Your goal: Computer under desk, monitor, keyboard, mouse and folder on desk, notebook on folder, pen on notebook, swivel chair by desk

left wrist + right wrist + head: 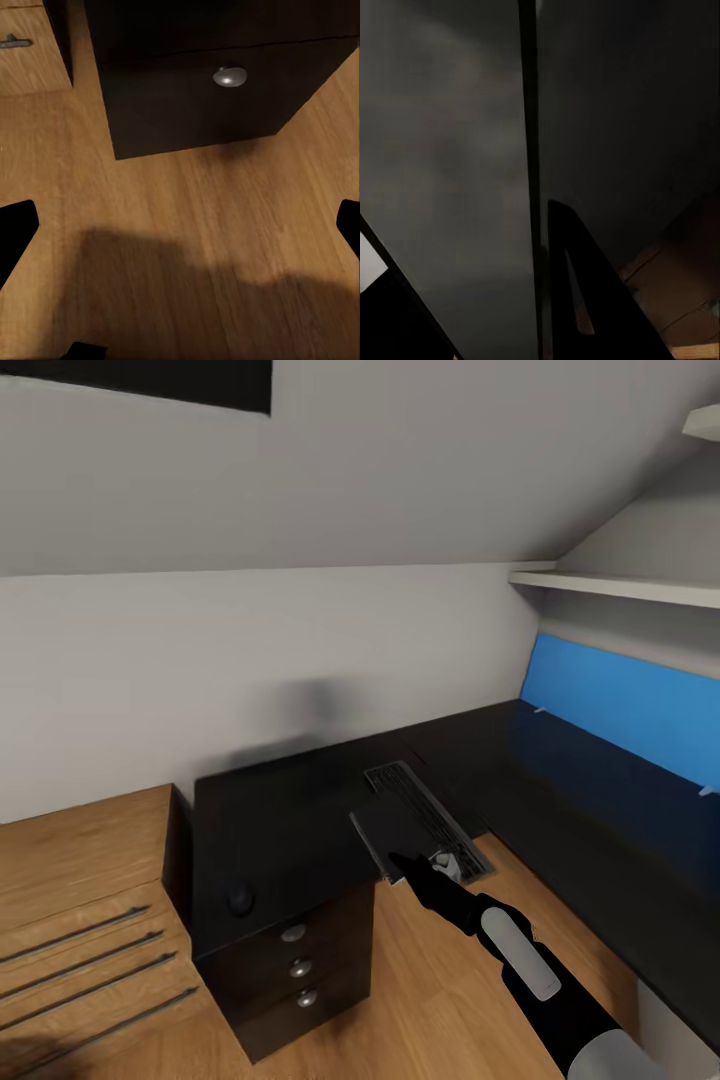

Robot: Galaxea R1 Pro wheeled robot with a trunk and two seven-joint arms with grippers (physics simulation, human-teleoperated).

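Note:
The glossy black desk [290, 810] runs along the wall and turns a corner to the right. The keyboard [435, 815], dark keys in a silver frame, lies slantwise near the desk's inner corner. The small dark mouse [240, 901] sits near the desk's front left edge. My right gripper [405, 865] is shut on the grey notebook [380, 835], holding it just above the desk beside the keyboard. In the right wrist view the notebook's cover [442, 165] lies against a black finger [585, 300]. My left gripper [180, 232] hangs open over the wood floor.
A black drawer unit [300, 970] with silver knobs [229, 76] stands under the desk's left end. Low oak drawers [80, 920] adjoin it on the left. A blue panel [620, 705] backs the right desk wing, below a white shelf [620, 585].

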